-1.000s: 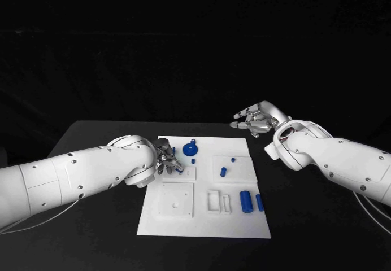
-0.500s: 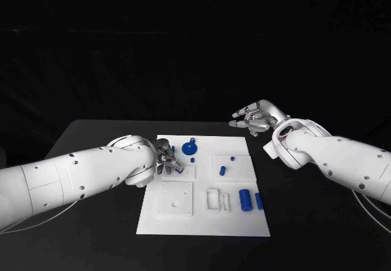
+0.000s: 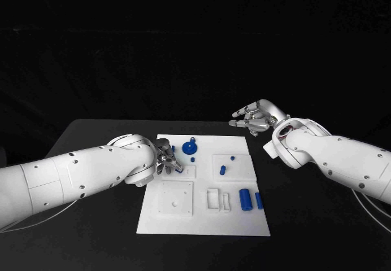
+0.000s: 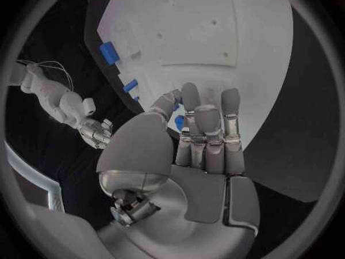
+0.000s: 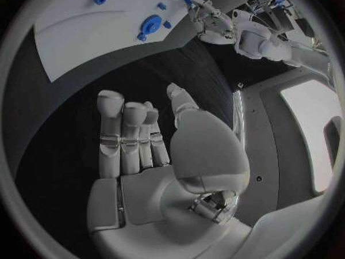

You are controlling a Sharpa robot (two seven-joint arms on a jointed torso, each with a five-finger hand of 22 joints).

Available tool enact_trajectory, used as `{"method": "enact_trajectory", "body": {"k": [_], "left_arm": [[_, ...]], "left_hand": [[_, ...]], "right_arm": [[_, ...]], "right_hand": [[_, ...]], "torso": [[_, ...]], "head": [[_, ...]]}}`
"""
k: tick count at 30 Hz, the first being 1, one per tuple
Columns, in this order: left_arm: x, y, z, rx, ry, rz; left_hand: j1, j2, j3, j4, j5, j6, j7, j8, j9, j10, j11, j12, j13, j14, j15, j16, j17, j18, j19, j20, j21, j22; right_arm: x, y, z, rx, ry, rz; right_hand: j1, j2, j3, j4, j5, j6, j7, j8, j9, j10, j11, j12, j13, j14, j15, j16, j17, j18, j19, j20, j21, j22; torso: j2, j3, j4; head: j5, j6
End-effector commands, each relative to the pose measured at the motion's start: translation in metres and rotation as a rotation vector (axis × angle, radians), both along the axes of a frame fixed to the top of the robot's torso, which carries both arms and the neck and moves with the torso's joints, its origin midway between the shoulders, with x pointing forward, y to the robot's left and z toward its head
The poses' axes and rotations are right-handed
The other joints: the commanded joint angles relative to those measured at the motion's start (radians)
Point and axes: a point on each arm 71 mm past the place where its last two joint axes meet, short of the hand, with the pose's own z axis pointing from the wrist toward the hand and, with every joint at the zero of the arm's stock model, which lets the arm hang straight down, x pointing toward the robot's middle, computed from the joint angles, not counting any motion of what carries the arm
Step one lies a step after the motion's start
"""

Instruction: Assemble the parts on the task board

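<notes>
- Closest to the robot, two blue cylinders (image 3: 245,199) lie on the task board (image 3: 204,226); their long sides point away from the robot.
- The left hand (image 3: 167,161) is over the board's left side. Its fingers (image 4: 207,133) are curled around a small blue part (image 4: 179,121).
- The round blue part (image 3: 190,149) lies just past it, on the far side.
- Farthest off, the right hand (image 3: 254,119) hangs over the table (image 3: 98,132), open and holding nothing. The left hand is nearer the parts.

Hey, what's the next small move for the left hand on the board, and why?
Probably lower the left hand a little and settle the small blue part at its fingertips onto the board. The hand is over the board's upper left area, fingers together around the part, while the right hand hangs open off the board.
</notes>
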Motion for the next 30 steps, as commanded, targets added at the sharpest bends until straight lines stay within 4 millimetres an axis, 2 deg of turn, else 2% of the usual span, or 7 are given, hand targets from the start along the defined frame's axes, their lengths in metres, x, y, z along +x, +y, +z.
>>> {"method": "enact_trajectory", "body": {"k": [1, 9, 13, 16, 25, 30], "left_arm": [[-0.0043, -0.0019, -0.0068, 0.026, 0.052, -0.030], [-0.0054, -0.0029, -0.0078, 0.019, 0.072, -0.041], [-0.0055, -0.0030, -0.0081, 0.016, 0.078, -0.044], [-0.0055, -0.0031, -0.0082, 0.015, 0.081, -0.046], [-0.0042, -0.0029, -0.0084, 0.012, 0.084, -0.042], [-0.0038, -0.0041, -0.0086, 0.011, 0.089, -0.046]], "left_hand": [[0.003, 0.012, 0.003, 0.007, 0.008, 0.192, -0.097, 0.006, 0.204, 0.035, -0.024, 0.007, 0.003, 0.005, -0.015, 0.011, 0.000, -0.009, -0.004, -0.003, 0.003, 0.002], [-0.017, 0.025, 0.006, 0.016, 0.019, 0.203, -0.101, 0.007, 0.213, 0.035, -0.024, 0.022, 0.013, 0.003, -0.015, 0.027, 0.002, -0.011, -0.005, -0.003, 0.003, 0.006], [-0.030, 0.032, 0.011, 0.014, 0.024, 0.208, -0.103, 0.008, 0.221, 0.034, -0.025, 0.032, 0.019, 0.001, -0.016, 0.037, 0.002, -0.011, -0.005, -0.003, 0.003, 0.008], [-0.036, 0.038, 0.014, 0.013, 0.026, 0.210, -0.103, 0.008, 0.226, 0.035, -0.024, 0.036, 0.021, 0.001, -0.016, 0.042, 0.002, -0.012, -0.006, -0.003, 0.003, 0.009], [-0.054, 0.051, 0.023, 0.006, 0.028, 0.214, -0.104, 0.009, 0.235, 0.035, -0.024, 0.042, 0.025, -0.001, -0.016, 0.049, -0.001, -0.011, -0.006, -0.003, 0.003, 0.012], [-0.058, 0.054, 0.026, 0.001, 0.031, 0.216, -0.105, 0.009, 0.238, 0.035, -0.025, 0.046, 0.027, 0.000, -0.016, 0.052, -0.001, -0.012, -0.005, -0.003, 0.003, 0.013]], "right_arm": [[-0.0002, 0.0014, -0.0005, -0.003, 0.005, 0.013], [-0.0003, 0.0024, -0.0004, -0.002, 0.006, 0.015], [-0.0004, 0.0026, -0.0004, -0.002, 0.006, 0.016], [-0.0005, 0.0024, -0.0003, -0.002, 0.006, 0.016], [-0.0004, 0.0025, -0.0004, -0.003, 0.007, 0.016], [-0.0004, 0.0025, -0.0005, -0.003, 0.007, 0.016]], "right_hand": [[-0.003, 0.005, -0.001, -0.003, 0.004, 0.008, 0.001, -0.004, -0.001, -0.006, -0.001, -0.002, -0.002, 0.001, -0.007, -0.005, 0.001, 0.018, 0.048, -0.003, -0.005, 0.061], [-0.004, 0.004, -0.003, -0.002, 0.006, 0.008, 0.001, -0.004, -0.001, -0.006, -0.001, -0.001, -0.002, 0.001, -0.007, -0.005, 0.002, 0.018, 0.048, -0.003, -0.007, 0.060], [-0.004, 0.004, -0.003, -0.002, 0.006, 0.008, 0.001, -0.004, -0.001, -0.006, -0.001, -0.001, -0.002, 0.001, -0.007, -0.005, 0.002, 0.018, 0.048, -0.003, -0.007, 0.060], [-0.004, 0.005, -0.003, -0.001, 0.007, 0.009, 0.001, -0.004, -0.001, -0.006, -0.001, -0.002, -0.002, 0.001, -0.007, -0.006, 0.001, 0.018, 0.048, -0.003, -0.007, 0.060], [-0.004, 0.005, -0.002, 0.000, 0.009, 0.009, 0.000, -0.004, -0.001, -0.006, -0.002, -0.002, -0.002, 0.000, -0.007, -0.006, 0.001, 0.018, 0.048, -0.003, -0.009, 0.060], [-0.004, 0.005, -0.002, 0.000, 0.009, 0.009, 0.000, -0.004, -0.001, -0.006, -0.002, -0.002, -0.002, 0.000, -0.007, -0.006, 0.001, 0.018, 0.048, -0.003, -0.009, 0.060]], "torso": [[0.000, -0.0006, 0.0003], [0.001, -0.0006, 0.0001], [0.001, 0.0000, -0.0003], [0.002, 0.0005, -0.0006], [0.000, 0.0006, -0.0002], [0.000, 0.0007, 0.0002]], "head": [[0.000, 0.002], [0.000, 0.005], [-0.001, 0.002], [0.002, 0.009], [0.004, 0.005], [0.004, 0.006]]}}
